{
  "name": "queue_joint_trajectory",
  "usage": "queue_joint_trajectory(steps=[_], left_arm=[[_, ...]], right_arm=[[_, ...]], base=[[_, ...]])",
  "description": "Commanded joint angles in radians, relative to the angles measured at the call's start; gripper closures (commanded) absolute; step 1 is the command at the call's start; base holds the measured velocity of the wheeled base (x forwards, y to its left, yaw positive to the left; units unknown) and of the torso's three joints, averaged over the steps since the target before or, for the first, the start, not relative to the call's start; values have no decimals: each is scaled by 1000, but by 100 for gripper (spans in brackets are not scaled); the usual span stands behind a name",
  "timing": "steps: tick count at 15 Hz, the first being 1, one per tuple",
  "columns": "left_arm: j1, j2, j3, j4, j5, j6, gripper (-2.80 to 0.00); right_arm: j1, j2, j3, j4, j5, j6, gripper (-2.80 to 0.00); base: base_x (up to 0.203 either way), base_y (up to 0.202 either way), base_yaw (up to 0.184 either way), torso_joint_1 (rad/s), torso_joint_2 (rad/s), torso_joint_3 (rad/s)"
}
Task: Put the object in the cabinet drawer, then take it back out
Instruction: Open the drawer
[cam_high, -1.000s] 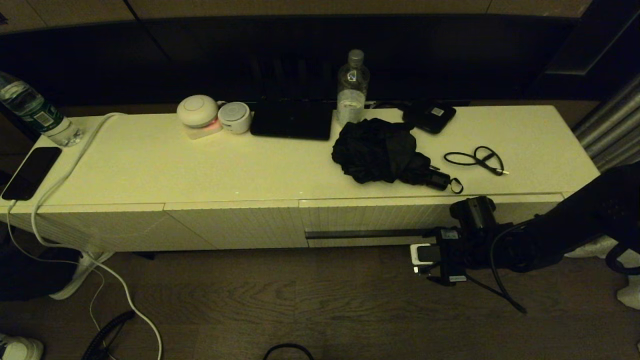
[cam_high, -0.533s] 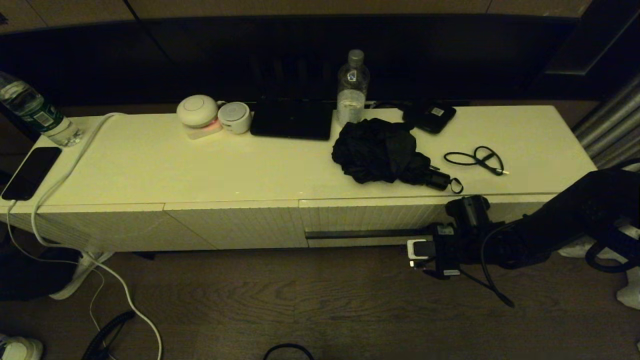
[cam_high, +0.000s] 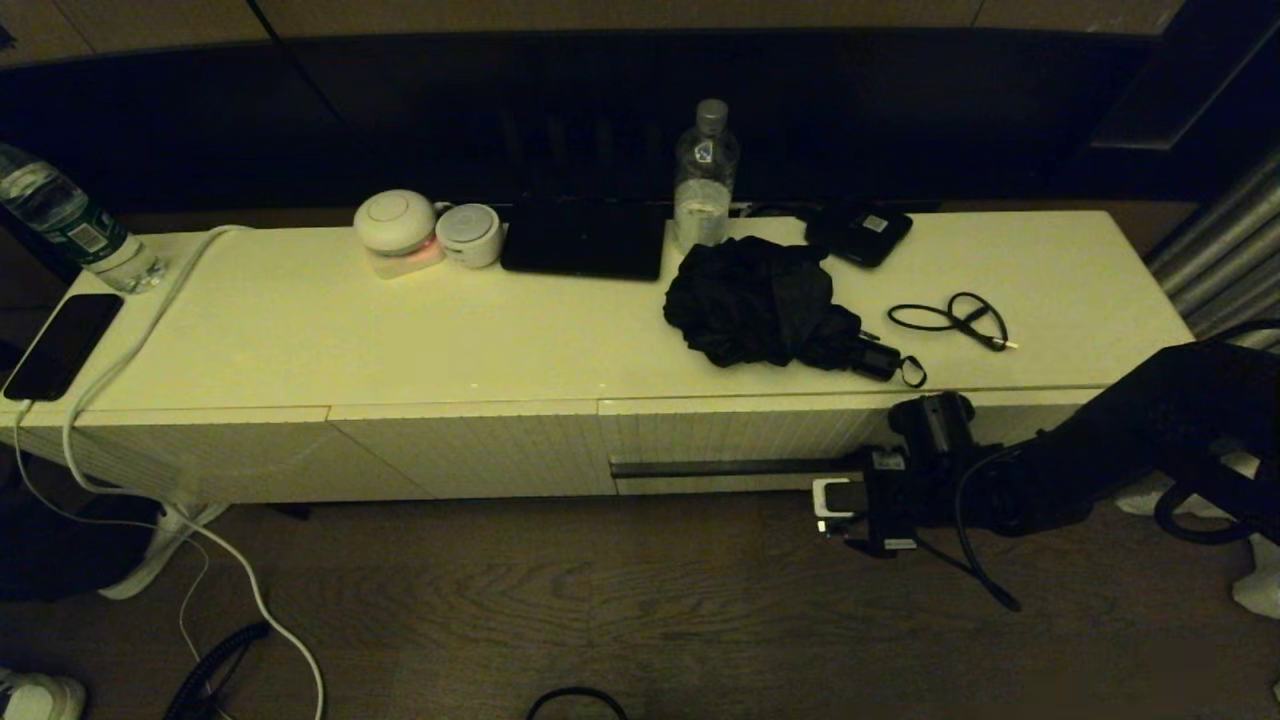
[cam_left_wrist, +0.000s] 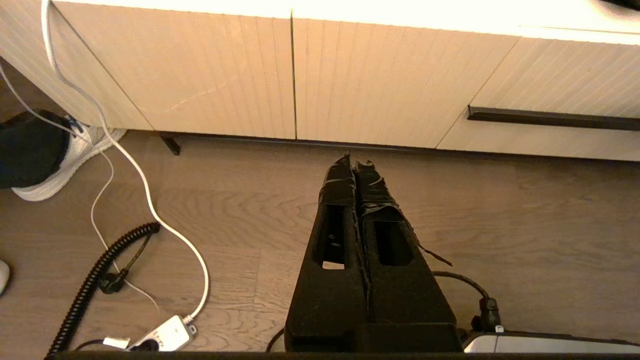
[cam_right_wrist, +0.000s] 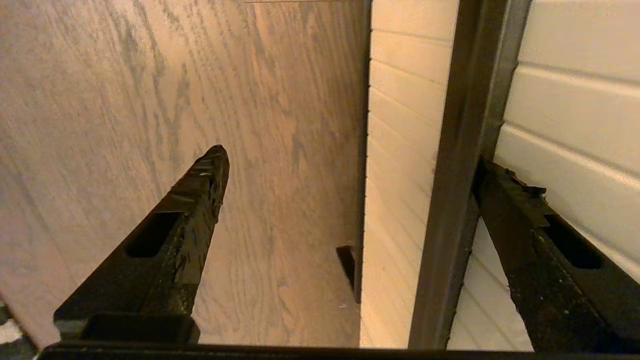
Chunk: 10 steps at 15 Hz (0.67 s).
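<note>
Black and loosely bunched, the umbrella (cam_high: 770, 305) lies on the bench (cam_high: 400, 340) above the shut drawer (cam_high: 800, 440). The right gripper (cam_right_wrist: 350, 165) has its jaws spread wide and empty, straddling the dark handle strip (cam_right_wrist: 460, 150). Best to seat one finger behind the strip, close firmly, then pull straight out. The left gripper (cam_left_wrist: 355, 162) hangs over the floor, jaws pressed together.

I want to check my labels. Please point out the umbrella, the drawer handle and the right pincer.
umbrella (cam_high: 752, 300), head view, on the bunched black fabric.
drawer handle (cam_high: 730, 467), head view, on the middle of the dark strip.
right pincer (cam_right_wrist: 350, 170), right wrist view, midway between the open fingertips.
</note>
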Motion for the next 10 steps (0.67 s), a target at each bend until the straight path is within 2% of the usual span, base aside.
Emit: queue_joint_trajectory(steps=[1,5,10], left_arm=[[1,-2,1,0,0,-1,0],[1,-2,0,0,0,-1,0],[1,-2,0,0,0,-1,0]], right_arm=[[0,16,-20,-3,1,-8,-280],[0,14,-31,-3,-1,-8,-280],[1,-3,54,-4,3,0,-280]], base=[[0,0,0,0,0,0],[0,0,0,0,0,0],[0,0,0,0,0,0]])
